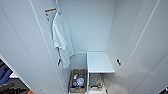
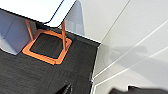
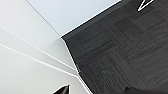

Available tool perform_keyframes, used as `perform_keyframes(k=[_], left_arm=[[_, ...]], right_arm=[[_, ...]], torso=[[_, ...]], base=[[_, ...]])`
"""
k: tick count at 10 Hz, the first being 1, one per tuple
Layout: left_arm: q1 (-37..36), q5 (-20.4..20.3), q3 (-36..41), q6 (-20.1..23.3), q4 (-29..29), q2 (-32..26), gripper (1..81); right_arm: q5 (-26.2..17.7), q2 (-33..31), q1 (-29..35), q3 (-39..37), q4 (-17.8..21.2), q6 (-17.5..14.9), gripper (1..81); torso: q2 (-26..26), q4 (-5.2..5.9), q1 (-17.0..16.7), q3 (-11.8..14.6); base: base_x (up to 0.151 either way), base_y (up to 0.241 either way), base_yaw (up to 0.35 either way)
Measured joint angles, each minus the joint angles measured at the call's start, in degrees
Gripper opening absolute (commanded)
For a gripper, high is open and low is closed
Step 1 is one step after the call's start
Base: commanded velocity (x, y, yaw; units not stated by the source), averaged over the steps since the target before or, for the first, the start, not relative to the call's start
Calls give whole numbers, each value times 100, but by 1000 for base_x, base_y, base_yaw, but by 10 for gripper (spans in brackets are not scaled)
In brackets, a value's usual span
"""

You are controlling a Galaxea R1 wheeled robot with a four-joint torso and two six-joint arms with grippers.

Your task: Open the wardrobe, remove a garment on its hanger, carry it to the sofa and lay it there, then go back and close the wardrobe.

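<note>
- Nearest to me, at the bottom edge of the left wrist view, is my left claw [image 2: 97, 90]. I see dark bits of it over the dark carpet [image 2: 30, 72], but I cannot tell whether it is wide or narrow.
- Same story for my right claw [image 3: 97, 91], low in the right wrist view. Its spread is impossible to read.
- Just beyond the left claw, a white door panel fills the right of that frame, its bottom corner meeting the carpet. An orange table frame [image 2: 47, 58] sits at centre left.
- In the head view the wardrobe [image 1: 97, 30] stands wide open. The left door [image 1: 22, 45] and right door [image 1: 145, 50] splay out to the frame's sides.
- Low centre sit a basket [image 1: 78, 81] of odds and ends and a white shelf [image 1: 98, 62].
- Farthest back, upper left of centre, a plain white shirt [image 1: 61, 40] hangs on its own hanger [image 1: 58, 7].
- With only that shirt on the rail, I judge closing is the step in hand.
- To do it well, I would push each door on its outer face near its free edge. I would swing them evenly and keep the shirt hem clear of the closing gap.
</note>
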Motion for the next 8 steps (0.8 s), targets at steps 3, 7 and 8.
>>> perform_keyframes(k=[3,7,8], left_arm=[[-692,992,-135,-27,-777,349,811],[-690,1331,-151,-52,-1202,1642,811],[-638,1323,-212,-66,-1221,1780,811]], right_arm=[[-341,-116,85,677,706,35,811],[-228,-176,2,1669,989,78,811],[-101,-124,-78,1986,1034,78,811]], torso=[[2,0,2,-5],[9,0,9,-9],[11,0,9,-9]], base=[[0,0,0],[0,0,0],[0,0,0]])
